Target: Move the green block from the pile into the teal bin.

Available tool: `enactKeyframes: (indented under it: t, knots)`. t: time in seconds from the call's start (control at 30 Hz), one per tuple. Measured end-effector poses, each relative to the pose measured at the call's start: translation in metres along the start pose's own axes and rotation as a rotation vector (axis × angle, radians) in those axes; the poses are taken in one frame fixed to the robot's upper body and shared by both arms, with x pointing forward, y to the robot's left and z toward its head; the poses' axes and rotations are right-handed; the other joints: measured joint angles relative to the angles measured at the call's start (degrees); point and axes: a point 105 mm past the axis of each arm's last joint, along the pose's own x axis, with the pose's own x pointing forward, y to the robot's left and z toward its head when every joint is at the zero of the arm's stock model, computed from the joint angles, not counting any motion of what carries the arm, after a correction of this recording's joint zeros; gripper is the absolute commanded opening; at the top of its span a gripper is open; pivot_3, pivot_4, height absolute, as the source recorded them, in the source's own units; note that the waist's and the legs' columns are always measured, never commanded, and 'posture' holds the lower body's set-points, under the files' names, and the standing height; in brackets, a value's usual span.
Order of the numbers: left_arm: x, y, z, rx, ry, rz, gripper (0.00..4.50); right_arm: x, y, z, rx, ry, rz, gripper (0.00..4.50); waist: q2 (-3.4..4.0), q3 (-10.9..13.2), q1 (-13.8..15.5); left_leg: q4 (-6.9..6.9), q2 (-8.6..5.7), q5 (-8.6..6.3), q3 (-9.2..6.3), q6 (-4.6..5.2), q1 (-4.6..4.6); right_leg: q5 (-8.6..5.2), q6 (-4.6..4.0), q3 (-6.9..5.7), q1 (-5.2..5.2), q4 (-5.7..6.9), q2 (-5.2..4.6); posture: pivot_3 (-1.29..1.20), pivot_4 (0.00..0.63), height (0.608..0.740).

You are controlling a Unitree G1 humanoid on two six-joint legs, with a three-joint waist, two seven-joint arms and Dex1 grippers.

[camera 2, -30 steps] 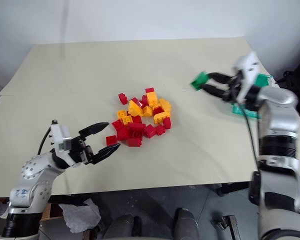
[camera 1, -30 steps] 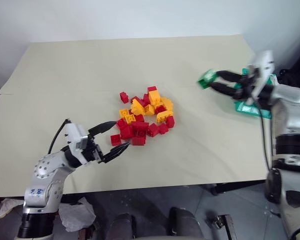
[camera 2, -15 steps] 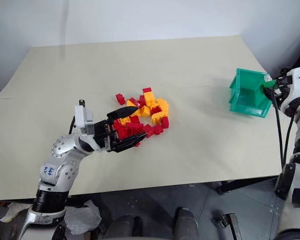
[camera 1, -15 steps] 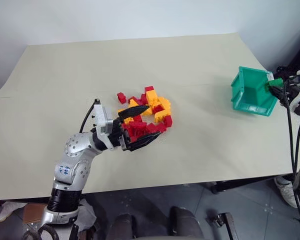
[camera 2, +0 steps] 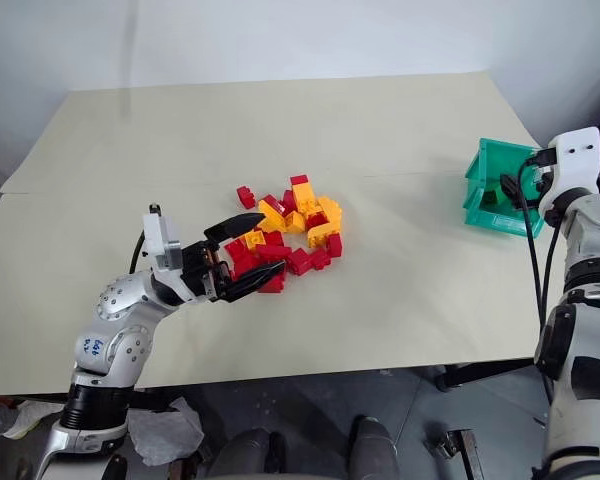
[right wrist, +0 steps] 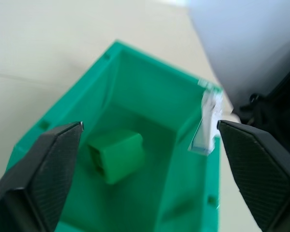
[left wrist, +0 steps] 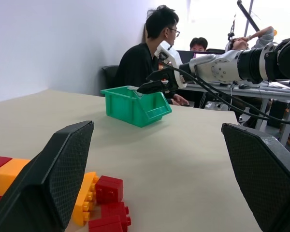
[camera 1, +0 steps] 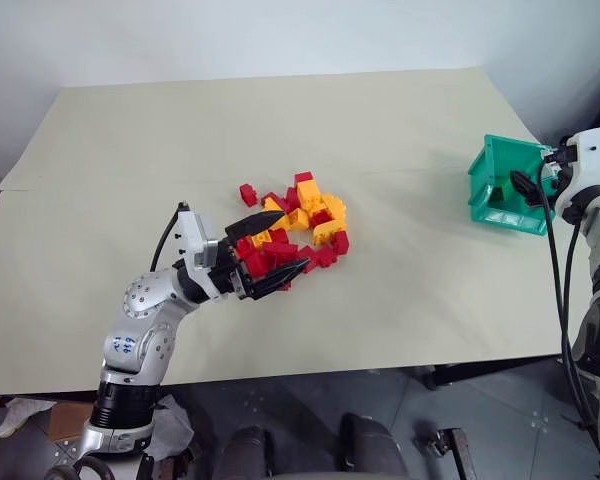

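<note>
The green block [right wrist: 117, 155] lies inside the teal bin [camera 1: 485, 190], on its floor, touching neither finger. My right gripper [camera 1: 527, 186] hovers open just over the bin's rim at the table's right edge; the right wrist view looks down into the bin [right wrist: 150, 92] between the spread fingers of the right gripper [right wrist: 150, 124]. The pile [camera 1: 302, 222] of red and yellow bricks sits mid-table. My left gripper [camera 1: 285, 243] is open and level at the pile's near-left side, its fingers over the nearest red bricks. The left wrist view shows the bin [left wrist: 130, 108] and the right gripper [left wrist: 152, 86] beyond.
The bin stands close to the table's right edge [camera 1: 555, 300]. Pale paper covers the table [camera 1: 180, 140], with open room behind and in front of the pile. Seated people [left wrist: 145, 58] and desks show beyond the table in the left wrist view.
My right gripper carried the green block to the bin, then opened; the block now lies inside. My left gripper moved up to the pile's near edge.
</note>
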Motion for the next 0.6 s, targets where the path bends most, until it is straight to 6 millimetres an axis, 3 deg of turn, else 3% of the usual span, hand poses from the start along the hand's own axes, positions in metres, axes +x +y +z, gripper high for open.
enactKeyframes:
  t: [0.13,0.23,0.43,0.5,0.6]
  knots:
    - [-0.026,0.012,-0.006,0.036,0.087,0.086,4.50,-0.011,0.016,0.024,-0.025,-0.183,0.215,4.47,0.01,0.01,-0.03,-0.05,0.01,0.00,0.00,0.00,0.03,0.00,0.01,-0.01,0.00,-0.01,0.01,0.00,0.150,0.740]
    - [-0.050,0.019,-0.008,0.068,0.152,0.152,4.50,-0.032,0.041,0.033,-0.047,-0.309,0.474,4.47,0.01,0.01,0.03,-0.04,0.03,0.00,-0.06,0.00,0.04,0.02,0.03,-0.04,0.03,-0.02,0.01,0.00,0.150,0.740]
    - [-0.118,0.036,-0.020,0.078,0.298,0.370,4.50,-0.095,0.105,0.003,-0.078,-0.310,0.875,4.47,0.02,0.01,0.87,-0.01,0.03,-0.05,-0.25,-0.02,0.03,0.03,0.05,-0.21,0.10,0.01,0.01,0.00,0.150,0.740]
    - [-0.129,0.035,-0.021,0.094,0.335,0.399,4.50,-0.116,0.125,-0.015,-0.082,-0.243,0.994,4.47,0.02,0.01,1.55,0.04,0.03,-0.08,-0.23,0.01,0.04,0.03,0.05,-0.20,0.14,-0.02,0.01,0.00,0.150,0.740]
    - [-0.139,0.030,-0.022,0.114,0.374,0.399,4.50,-0.135,0.141,-0.018,-0.033,-0.225,1.066,4.47,0.02,0.01,1.81,0.10,0.00,-0.08,-0.15,0.04,0.10,0.04,0.03,-0.07,0.20,-0.08,0.00,0.00,0.150,0.740]
